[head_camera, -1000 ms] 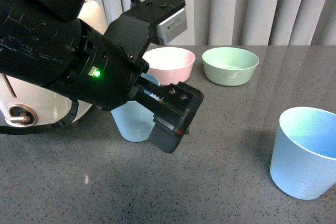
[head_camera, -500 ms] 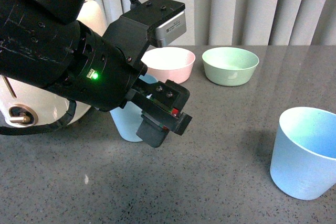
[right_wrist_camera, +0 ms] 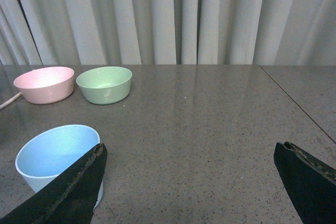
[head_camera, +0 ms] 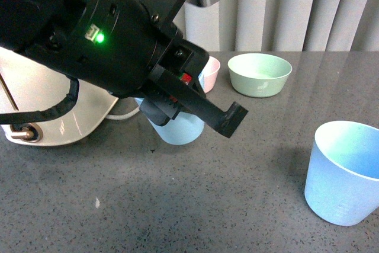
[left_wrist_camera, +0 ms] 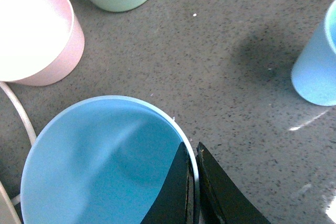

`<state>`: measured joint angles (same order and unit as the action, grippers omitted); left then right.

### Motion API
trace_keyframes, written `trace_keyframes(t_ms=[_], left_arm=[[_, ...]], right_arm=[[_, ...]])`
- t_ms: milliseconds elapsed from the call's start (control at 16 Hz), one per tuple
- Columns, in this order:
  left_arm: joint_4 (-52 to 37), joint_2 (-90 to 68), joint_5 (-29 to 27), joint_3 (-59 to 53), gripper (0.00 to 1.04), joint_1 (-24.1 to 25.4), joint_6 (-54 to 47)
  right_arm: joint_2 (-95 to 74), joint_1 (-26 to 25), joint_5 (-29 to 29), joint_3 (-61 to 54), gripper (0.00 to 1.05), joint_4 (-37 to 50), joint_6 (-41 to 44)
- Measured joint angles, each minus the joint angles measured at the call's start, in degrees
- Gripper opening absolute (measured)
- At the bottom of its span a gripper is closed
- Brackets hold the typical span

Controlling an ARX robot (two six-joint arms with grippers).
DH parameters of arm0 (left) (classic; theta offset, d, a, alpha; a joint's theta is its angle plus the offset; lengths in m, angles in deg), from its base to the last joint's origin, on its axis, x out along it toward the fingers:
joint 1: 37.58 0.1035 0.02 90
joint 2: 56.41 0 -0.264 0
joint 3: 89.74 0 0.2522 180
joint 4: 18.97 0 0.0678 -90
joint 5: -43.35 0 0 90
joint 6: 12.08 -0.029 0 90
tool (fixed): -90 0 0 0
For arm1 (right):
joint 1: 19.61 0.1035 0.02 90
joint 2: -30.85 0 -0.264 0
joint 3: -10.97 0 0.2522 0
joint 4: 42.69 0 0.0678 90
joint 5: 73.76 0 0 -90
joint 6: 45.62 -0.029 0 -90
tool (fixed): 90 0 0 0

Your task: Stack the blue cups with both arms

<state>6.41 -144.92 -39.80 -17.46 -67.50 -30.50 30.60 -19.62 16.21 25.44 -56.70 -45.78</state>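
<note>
My left gripper (head_camera: 198, 117) is shut on the rim of a light blue cup (head_camera: 177, 130), at the table's middle left. In the left wrist view the two fingers (left_wrist_camera: 178, 182) pinch the cup's wall (left_wrist_camera: 105, 166), one inside and one outside. I cannot tell whether the cup touches the table. The second blue cup (head_camera: 346, 173) stands upright at the front right and also shows in the left wrist view (left_wrist_camera: 320, 61). My right gripper (right_wrist_camera: 189, 149) is open and empty, low over the table, with that cup (right_wrist_camera: 55, 158) beside one finger. The right arm does not show in the front view.
A pink bowl (head_camera: 211, 70) and a green bowl (head_camera: 260, 74) stand at the back of the grey table (head_camera: 237, 205). A white appliance (head_camera: 47, 108) with a cord (left_wrist_camera: 16, 111) stands at the left. Curtains hang behind.
My left gripper closed on the cup's rim, then the arm rose and swung right, carrying the cup to the right. The second cup and the bowls have not moved.
</note>
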Motion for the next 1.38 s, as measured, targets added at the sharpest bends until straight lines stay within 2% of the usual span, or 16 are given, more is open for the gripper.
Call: trace_keyframes(t_ms=[312, 1375], left_arm=[[2.5, 2.4, 2.9, 0.0, 0.02, -7.2, -2.8], [7.9, -5.5, 8.7, 1.5, 0.02, -7.9, -15.7]], right_arm=[[0.0, 0.0, 0.0, 0.0, 0.98, 0.0, 0.0], [0.0, 0.0, 0.0, 0.0, 0.98, 0.0, 0.0]])
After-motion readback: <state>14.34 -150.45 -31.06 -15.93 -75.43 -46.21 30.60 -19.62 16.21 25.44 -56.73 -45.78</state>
